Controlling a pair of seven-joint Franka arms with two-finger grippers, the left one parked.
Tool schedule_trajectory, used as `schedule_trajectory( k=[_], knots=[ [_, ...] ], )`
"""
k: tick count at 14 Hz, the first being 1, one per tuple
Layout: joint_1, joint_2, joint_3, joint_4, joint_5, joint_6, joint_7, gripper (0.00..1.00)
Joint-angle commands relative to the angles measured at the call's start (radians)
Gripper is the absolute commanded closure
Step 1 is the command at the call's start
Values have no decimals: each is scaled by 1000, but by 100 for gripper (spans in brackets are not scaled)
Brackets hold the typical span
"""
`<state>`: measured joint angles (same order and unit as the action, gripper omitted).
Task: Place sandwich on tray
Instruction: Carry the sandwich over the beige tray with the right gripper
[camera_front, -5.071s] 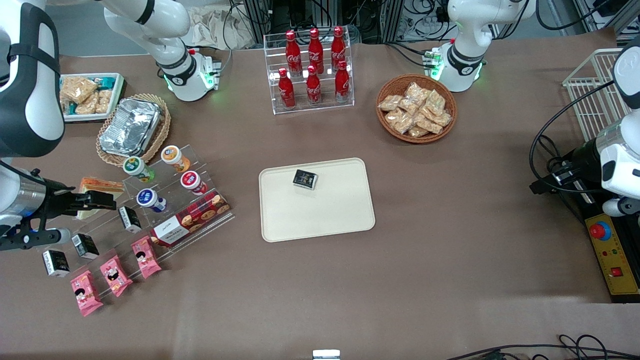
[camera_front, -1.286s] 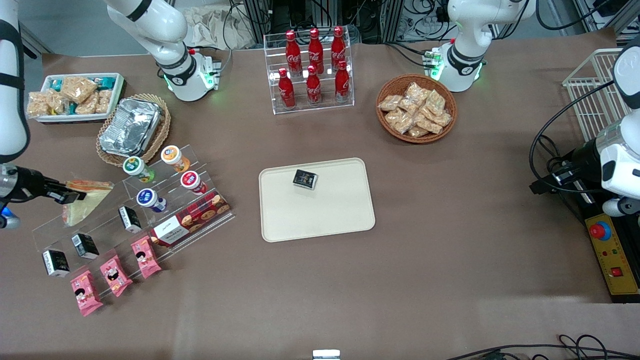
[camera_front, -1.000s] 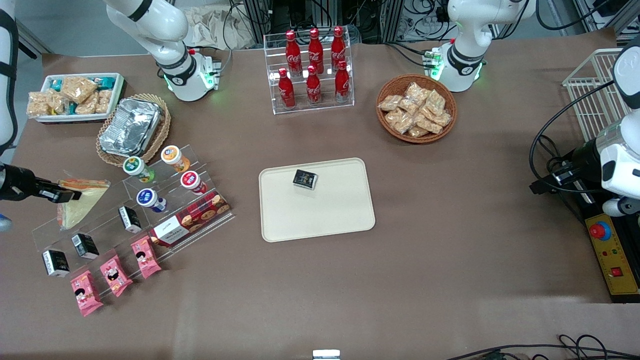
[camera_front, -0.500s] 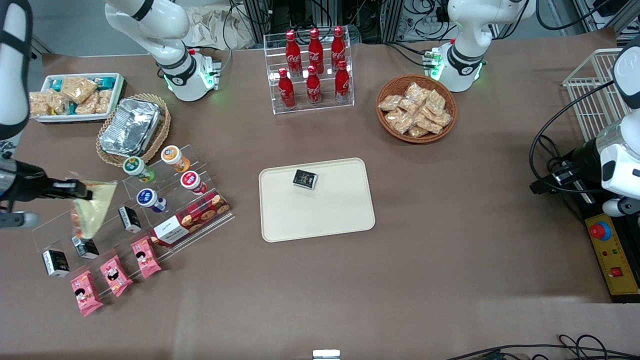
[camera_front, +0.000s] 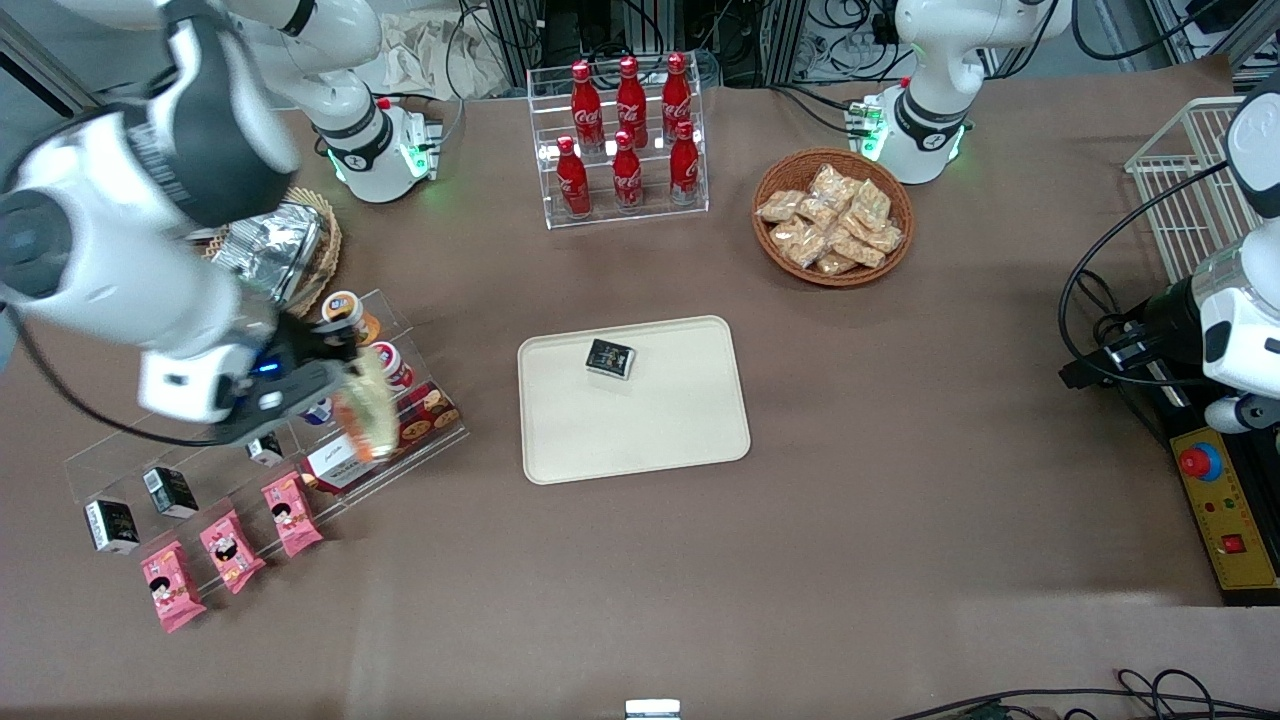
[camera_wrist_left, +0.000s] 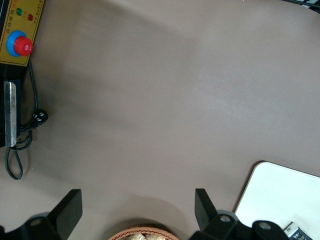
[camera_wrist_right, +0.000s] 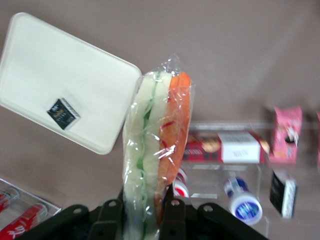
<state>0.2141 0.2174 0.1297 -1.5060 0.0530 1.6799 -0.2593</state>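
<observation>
You have the tray (camera_front: 640, 430) lying flat on the brown table (camera_front: 900, 450), well apart from the gripper (camera_front: 335, 385) toward the parked arm's end; it is cream-beige, rectangular with rounded corners and a low rim, and in the right wrist view (camera_wrist_right: 45, 65) it shows pale and bare except for one item. That item is a small black packet (camera_front: 611, 358) resting on the tray's surface near the edge farther from the front camera.

Below the gripper you will find the clear acrylic display rack (camera_front: 420, 440), tiered, carrying a red biscuit box (camera_front: 385, 435), round-lidded cups (camera_front: 383, 362), small black cartons (camera_front: 168, 490) and pink packets (camera_front: 290, 512).

Your gripper hangs above this rack, its two fingers (camera_wrist_right: 172, 220) closed on the sandwich (camera_wrist_right: 157, 150), one on each flat face of the lower end. The sandwich is off the table and clear of the tray, held on edge with its cut side facing the wrist camera. It is a wedge in clear, crinkled wrap that glints and gathers into a loose peak at the free end. You can read the layers along the exposed edge: pale beige bread, a thin green line of filling, more pale bread, then a broad orange-red band. In the front view the sandwich (camera_front: 365, 420) appears blurred
</observation>
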Motion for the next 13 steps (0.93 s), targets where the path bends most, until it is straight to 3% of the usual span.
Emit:
schedule_trajectory(
  k=[1,3,6,8,10,13],
  knots=[
    [140,60,-15,23,-77,70,-29,73],
    [218,111,-13,23,-125,121,-55,73],
    [292,209,-15,23,-147,240,-193,73],
    [330,281,-15,23,-154,349,-270,73],
    [352,341,-15,21,-203,441,-343,73],
    [378,402,-15,18,-234,521,-353,73]
  ],
)
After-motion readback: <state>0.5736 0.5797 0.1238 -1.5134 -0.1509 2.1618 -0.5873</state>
